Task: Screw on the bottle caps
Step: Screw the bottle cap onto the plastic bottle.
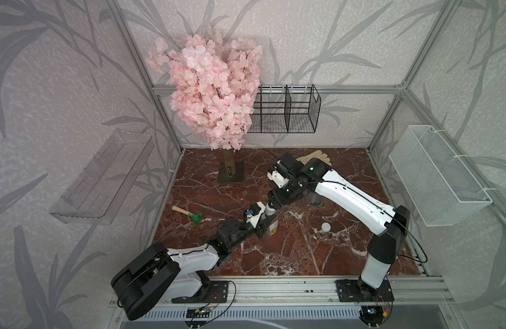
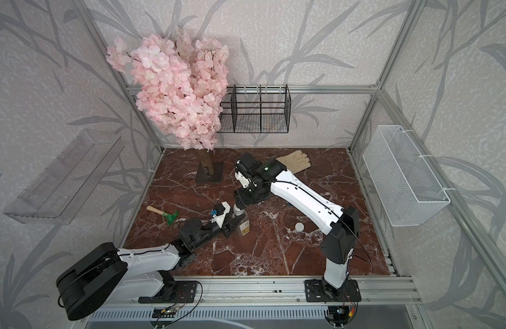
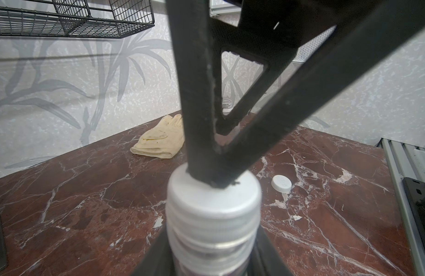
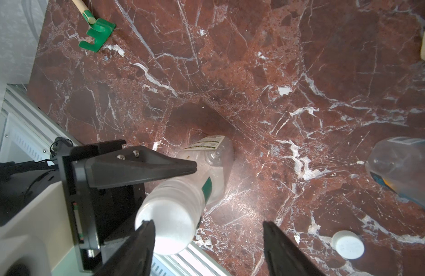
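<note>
A clear bottle (image 1: 271,226) (image 4: 213,153) with a green neck band and a white-yellow label stands upright near the middle of the table. My left gripper (image 3: 211,262) (image 1: 262,228) is shut on it below the neck. A white bottle cap (image 3: 213,200) (image 4: 168,227) sits on its neck, with threads showing beneath. My right gripper (image 4: 209,239) (image 1: 271,207) hangs open right over that cap, one fingertip (image 4: 144,236) at its rim. A second white cap (image 1: 326,227) (image 4: 348,244) lies loose to the right. The rounder bottle (image 4: 407,167) with a blue label stands farther back, mostly hidden by my right arm in both top views.
A tan glove (image 1: 314,158) lies at the back. A green toy rake (image 1: 189,215) lies to the left. The pink blossom tree (image 1: 212,94) stands on a dark base (image 1: 230,172) at the back left. A black wire basket (image 1: 286,111), a white mesh basket (image 1: 436,176) and a clear shelf (image 1: 103,179) hang on the walls.
</note>
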Available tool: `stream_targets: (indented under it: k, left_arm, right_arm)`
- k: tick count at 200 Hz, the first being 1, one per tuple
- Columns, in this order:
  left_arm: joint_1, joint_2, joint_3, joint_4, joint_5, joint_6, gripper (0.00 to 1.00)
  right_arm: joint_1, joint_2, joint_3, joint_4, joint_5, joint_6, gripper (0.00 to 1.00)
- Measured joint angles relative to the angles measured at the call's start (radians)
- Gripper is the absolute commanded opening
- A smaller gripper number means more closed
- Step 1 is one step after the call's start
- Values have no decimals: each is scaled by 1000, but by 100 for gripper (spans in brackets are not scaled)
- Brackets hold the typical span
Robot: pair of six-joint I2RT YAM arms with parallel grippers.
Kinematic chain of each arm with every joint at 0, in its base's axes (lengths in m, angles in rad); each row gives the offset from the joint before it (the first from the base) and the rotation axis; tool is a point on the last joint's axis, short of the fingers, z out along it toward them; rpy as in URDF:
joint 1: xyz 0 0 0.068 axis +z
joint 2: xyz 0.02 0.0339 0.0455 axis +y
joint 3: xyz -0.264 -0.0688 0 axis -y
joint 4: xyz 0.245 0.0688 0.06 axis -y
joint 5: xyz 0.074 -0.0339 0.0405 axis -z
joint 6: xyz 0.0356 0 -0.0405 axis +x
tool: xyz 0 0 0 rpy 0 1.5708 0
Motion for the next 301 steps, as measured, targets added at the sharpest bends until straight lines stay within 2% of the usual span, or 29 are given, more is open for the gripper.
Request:
stream_targets:
  k: [70, 130, 179, 260, 301]
  left_arm:
    - [0, 0, 0, 0, 1, 0, 35]
    - [1, 2, 0, 1, -3, -2, 35]
    - [1, 2, 0, 1, -3, -2, 35]
    - [0, 2, 2, 0, 2, 0, 35]
    - [0, 2, 2, 0, 3, 0, 35]
  right_arm:
    - [1, 0, 40, -2, 1, 0, 75]
    - [-3, -16, -64, 58, -41, 19, 74]
    - [-3, -30, -89, 85, -43, 26, 74]
    - [0, -8, 34, 42, -28, 22, 76]
    - [0, -13, 27, 40, -3, 14, 76]
